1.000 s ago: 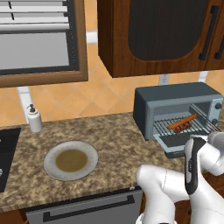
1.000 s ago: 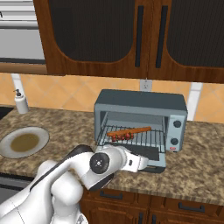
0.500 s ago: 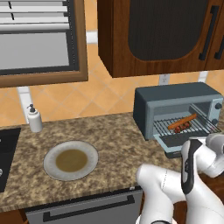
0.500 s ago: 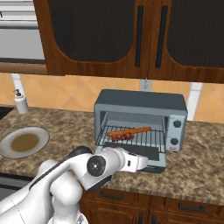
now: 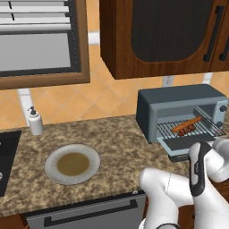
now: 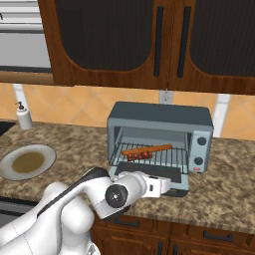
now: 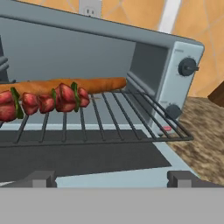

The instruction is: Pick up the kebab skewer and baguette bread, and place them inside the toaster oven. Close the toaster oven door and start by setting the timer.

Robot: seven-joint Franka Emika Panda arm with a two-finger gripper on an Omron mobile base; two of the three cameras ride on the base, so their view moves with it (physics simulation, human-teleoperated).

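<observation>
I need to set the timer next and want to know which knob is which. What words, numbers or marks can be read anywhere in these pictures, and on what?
None can be read.
The toaster oven has two plain dark knobs with faint markings around them too small to read, plus a small unmarked red spot.
The soap dispenser has no label.

toaster oven (image 6: 159,119) mouth wide open, door (image 6: 152,175) dropped flat toward the arm. wire rack (image 7: 127,118) taken up on its left and middle by baguette bread (image 7: 65,85) and kebab skewer (image 7: 43,101) lying just in front of it; bare rack to the right of both. knobs (image 7: 187,67) stacked on the right panel. open table (image 5: 120,143) between oven and plate (image 5: 71,163). soap bottle (image 5: 35,121) well off by the wall. cabinets (image 6: 149,40) hanging low above the oven roof.
</observation>
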